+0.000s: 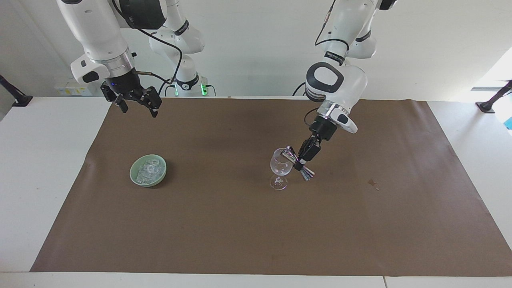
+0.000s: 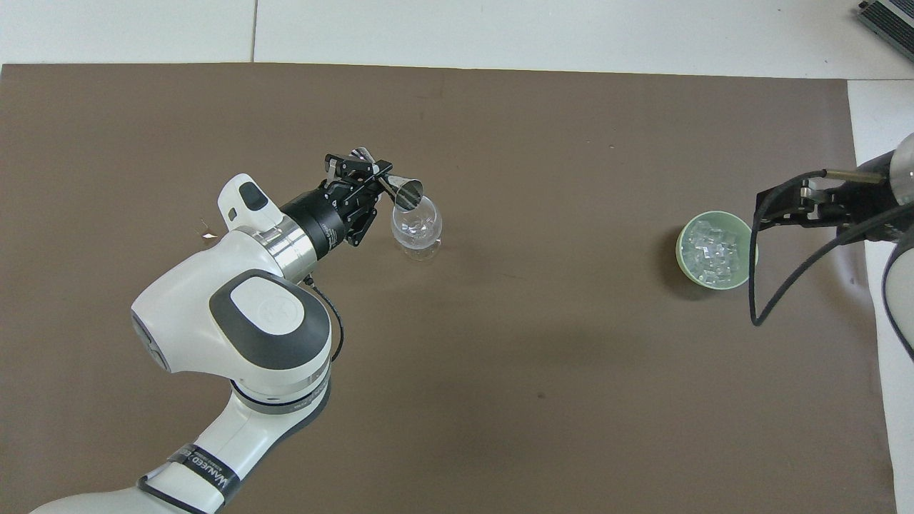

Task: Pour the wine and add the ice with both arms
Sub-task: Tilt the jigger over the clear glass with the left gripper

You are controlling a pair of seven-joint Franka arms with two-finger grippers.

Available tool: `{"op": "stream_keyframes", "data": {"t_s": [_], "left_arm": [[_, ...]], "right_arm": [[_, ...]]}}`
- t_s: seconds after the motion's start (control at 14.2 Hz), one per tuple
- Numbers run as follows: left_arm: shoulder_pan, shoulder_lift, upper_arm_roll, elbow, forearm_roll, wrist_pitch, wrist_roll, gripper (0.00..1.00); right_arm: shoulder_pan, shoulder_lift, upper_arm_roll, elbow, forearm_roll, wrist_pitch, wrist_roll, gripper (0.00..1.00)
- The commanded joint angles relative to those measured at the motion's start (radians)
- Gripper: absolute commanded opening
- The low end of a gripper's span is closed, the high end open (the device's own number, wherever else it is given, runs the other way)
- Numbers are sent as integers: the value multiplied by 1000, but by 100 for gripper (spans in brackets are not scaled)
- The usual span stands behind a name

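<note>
A clear wine glass [image 1: 280,167] [image 2: 416,230] stands upright near the middle of the brown mat. My left gripper [image 1: 300,162] [image 2: 378,182] is shut on the waist of a double-ended metal jigger [image 1: 296,163] [image 2: 400,190], tipped on its side with one cup over the glass rim. Toward the right arm's end of the table, a pale green bowl [image 1: 133,177] [image 2: 680,243] holds several small clear cubes of ice [image 1: 149,170] [image 2: 710,251]. My right gripper [image 1: 138,107] [image 2: 778,207] hangs open and holding nothing, high above the mat's edge beside the bowl.
The brown mat [image 1: 224,224] [image 2: 543,400] covers most of the white table [image 1: 36,168]. A small light scrap [image 1: 374,184] [image 2: 208,234] lies on the mat toward the left arm's end. The right arm's green-lit base stands at the robots' edge of the table.
</note>
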Motion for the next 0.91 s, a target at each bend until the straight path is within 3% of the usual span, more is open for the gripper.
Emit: {"op": "stream_keyframes", "data": {"t_s": [0.0, 0.84], "left_arm": [[1, 13, 2, 21, 19, 4, 35, 0], [1, 13, 7, 20, 27, -8, 246, 0]], "right_arm": [[-6, -18, 2, -21, 19, 4, -22, 100], [-6, -18, 2, -21, 17, 4, -22, 100]]}}
